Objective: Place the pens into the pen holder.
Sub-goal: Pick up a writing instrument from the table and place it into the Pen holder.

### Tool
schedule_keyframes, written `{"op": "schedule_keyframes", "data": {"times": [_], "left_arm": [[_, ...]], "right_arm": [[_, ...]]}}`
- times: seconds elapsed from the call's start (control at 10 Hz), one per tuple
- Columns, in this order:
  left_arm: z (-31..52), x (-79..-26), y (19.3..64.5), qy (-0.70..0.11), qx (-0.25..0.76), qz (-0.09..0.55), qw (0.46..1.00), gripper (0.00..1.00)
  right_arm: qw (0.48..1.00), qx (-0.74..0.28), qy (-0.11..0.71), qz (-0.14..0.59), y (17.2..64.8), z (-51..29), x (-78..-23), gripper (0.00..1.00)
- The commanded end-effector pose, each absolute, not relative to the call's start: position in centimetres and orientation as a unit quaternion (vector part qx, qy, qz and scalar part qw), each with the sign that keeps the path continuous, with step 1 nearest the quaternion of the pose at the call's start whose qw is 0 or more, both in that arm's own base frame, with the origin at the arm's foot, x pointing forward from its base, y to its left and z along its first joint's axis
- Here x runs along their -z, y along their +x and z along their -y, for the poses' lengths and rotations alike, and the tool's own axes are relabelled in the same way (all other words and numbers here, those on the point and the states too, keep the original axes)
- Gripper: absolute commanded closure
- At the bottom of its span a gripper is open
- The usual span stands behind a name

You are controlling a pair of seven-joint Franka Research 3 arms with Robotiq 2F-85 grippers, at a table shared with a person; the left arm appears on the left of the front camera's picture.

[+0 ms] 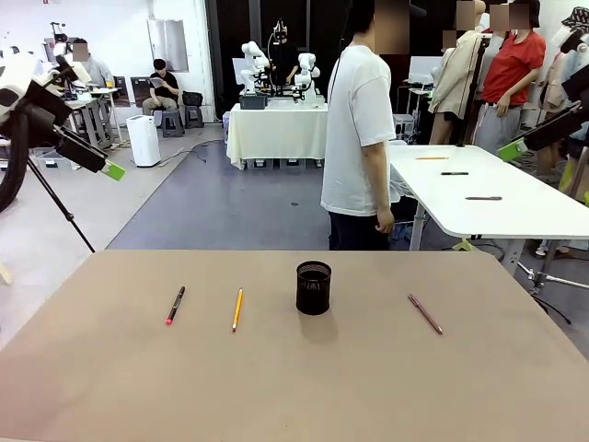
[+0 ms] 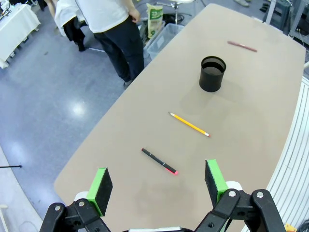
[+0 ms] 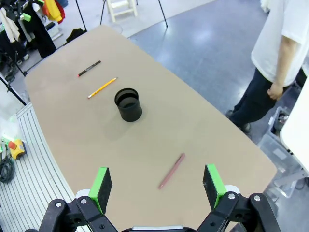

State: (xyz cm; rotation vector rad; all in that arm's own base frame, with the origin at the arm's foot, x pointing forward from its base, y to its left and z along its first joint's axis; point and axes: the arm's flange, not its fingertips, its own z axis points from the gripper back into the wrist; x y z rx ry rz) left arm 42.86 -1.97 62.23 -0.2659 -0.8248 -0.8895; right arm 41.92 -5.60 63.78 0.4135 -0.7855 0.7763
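Clearly no pen has been lifted yet: all three lie flat on the tabletop and the task stands at its opening step.

Nearest the left jaws, which stand wide open and empty with green pads high above the surface, is the black pen with the pink-red end. It lies below and just ahead of them, roughly between the two pads as that wrist looks down. Beyond it comes the yellow pencil, then the pen holder, upright near the middle of the tabletop.

The right jaws are likewise wide open, holding nothing, well above the dark red pen, which lies apart on the holder's other side. The holder looks empty, though its inside is too dark to be sure.

I judge the next move to be a descent over one pen, most likely the nearest to either arm. The jaws would need turning across the shaft, then lowering until the pads straddle it before closing.

Farthest off, a person stands past the tabletop's far edge, hands away from the pens.
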Motion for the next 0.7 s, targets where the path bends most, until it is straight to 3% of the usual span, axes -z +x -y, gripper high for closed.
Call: {"op": "schedule_keyframes", "data": {"times": [0.0, 0.5, 0.6], "left_arm": [[1.7, -62.3, 42.8, -0.129, 0.416, 0.385, 0.814, 0.0], [2.0, -62.2, 42.9, -0.125, 0.417, 0.386, 0.813, 0.0], [4.2, -63.1, 41.9, -0.133, 0.402, 0.333, 0.842, 0.0]], "right_arm": [[0.828, -0.367, 0.2, 0.375, 42.0, 5.5, -63.9, 0.0], [0.828, -0.367, 0.2, 0.375, 42.0, 5.5, -63.9, 0.0], [0.828, -0.367, 0.2, 0.375, 42.0, 5.5, -63.9, 0.0]]}}
